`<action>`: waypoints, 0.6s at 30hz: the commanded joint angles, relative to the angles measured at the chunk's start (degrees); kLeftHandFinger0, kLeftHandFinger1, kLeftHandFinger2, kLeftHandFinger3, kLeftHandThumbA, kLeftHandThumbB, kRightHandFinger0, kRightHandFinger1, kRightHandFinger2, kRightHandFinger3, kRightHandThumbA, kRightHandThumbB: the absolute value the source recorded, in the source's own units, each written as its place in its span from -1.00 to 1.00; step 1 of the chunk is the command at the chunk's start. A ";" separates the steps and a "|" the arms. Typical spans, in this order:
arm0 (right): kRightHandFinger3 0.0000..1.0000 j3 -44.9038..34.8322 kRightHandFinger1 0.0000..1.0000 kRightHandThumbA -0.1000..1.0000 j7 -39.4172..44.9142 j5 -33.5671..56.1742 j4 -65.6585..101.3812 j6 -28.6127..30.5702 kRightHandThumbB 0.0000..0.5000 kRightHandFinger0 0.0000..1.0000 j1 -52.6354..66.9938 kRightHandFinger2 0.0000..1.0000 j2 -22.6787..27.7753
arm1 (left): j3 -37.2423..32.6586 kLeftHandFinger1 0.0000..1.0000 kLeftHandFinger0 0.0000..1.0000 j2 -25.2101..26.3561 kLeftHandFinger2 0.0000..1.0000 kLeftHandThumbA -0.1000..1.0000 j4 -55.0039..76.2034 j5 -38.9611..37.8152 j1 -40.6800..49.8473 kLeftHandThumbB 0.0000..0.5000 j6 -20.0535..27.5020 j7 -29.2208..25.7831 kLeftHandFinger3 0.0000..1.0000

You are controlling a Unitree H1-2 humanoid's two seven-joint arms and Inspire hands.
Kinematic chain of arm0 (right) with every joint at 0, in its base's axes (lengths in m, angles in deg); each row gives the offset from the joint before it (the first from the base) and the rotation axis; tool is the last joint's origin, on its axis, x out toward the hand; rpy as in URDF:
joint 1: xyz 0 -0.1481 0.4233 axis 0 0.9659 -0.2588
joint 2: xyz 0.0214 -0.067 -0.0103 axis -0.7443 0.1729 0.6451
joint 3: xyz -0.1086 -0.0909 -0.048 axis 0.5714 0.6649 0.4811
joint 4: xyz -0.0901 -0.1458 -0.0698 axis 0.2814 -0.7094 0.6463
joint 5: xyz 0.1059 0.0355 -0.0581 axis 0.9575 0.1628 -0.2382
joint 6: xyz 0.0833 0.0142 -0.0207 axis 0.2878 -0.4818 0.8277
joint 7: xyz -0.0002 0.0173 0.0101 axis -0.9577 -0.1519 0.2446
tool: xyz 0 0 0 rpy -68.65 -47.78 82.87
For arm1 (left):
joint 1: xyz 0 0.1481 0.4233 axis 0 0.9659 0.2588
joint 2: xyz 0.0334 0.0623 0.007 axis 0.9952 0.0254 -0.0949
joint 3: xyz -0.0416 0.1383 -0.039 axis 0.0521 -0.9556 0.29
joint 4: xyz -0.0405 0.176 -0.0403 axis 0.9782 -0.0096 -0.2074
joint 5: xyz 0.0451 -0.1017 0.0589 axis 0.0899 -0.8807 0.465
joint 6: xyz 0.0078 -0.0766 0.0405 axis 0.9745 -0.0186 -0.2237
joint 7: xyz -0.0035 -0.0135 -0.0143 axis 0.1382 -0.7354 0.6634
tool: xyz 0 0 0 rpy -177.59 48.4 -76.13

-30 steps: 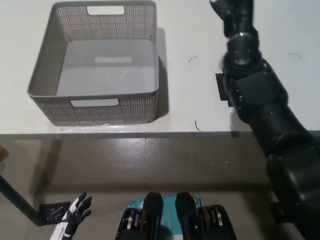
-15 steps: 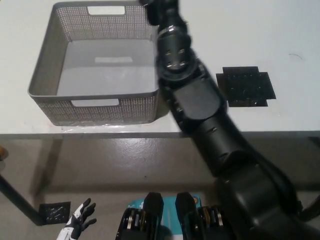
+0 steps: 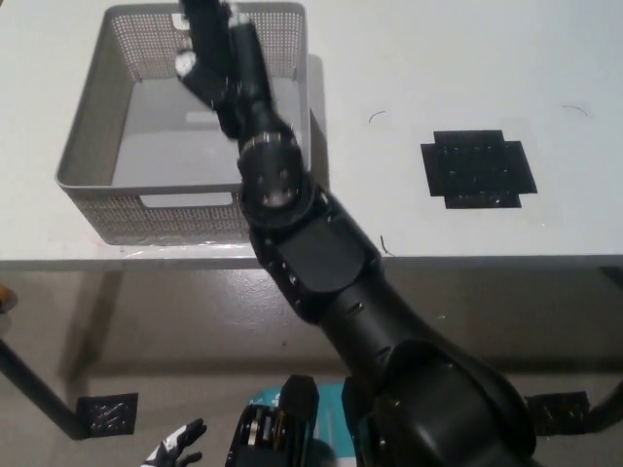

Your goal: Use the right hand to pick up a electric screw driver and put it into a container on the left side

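Observation:
My black right arm reaches up and leftward across the table edge, and its hand (image 3: 212, 53) hangs over the inside of the grey mesh basket (image 3: 88, 136) at the table's left. The hand is closed round a dark tool, the electric screwdriver (image 3: 198, 21), which is hard to tell apart from the black fingers; a pale round part shows at its side. The arm covers the right part of the basket's front wall and near right corner. The basket's floor looks bare. My white left hand (image 3: 177, 449) rests low at the bottom left, fingers apart, holding nothing.
A black cross-shaped mat (image 3: 477, 167) lies on the white table (image 3: 389, 58) at the right, with nothing on it. The table's front edge (image 3: 487, 259) runs across the middle of the picture. A black patterned square (image 3: 107, 413) lies on the floor at the lower left.
My right arm has swung from the far right of the table leftward, past the mat, until the hand is over the basket. The mat is uncovered now. The left hand sank lower.

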 commanded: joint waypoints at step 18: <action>1.00 1.24 1.00 0.19 9.89 -0.58 -11.32 13.83 0.42 0.92 -0.03 1.00 3.41 | -2.21 0.63 0.84 1.79 0.45 1.00 1.95 7.26 0.23 0.07 2.09 -1.40 0.58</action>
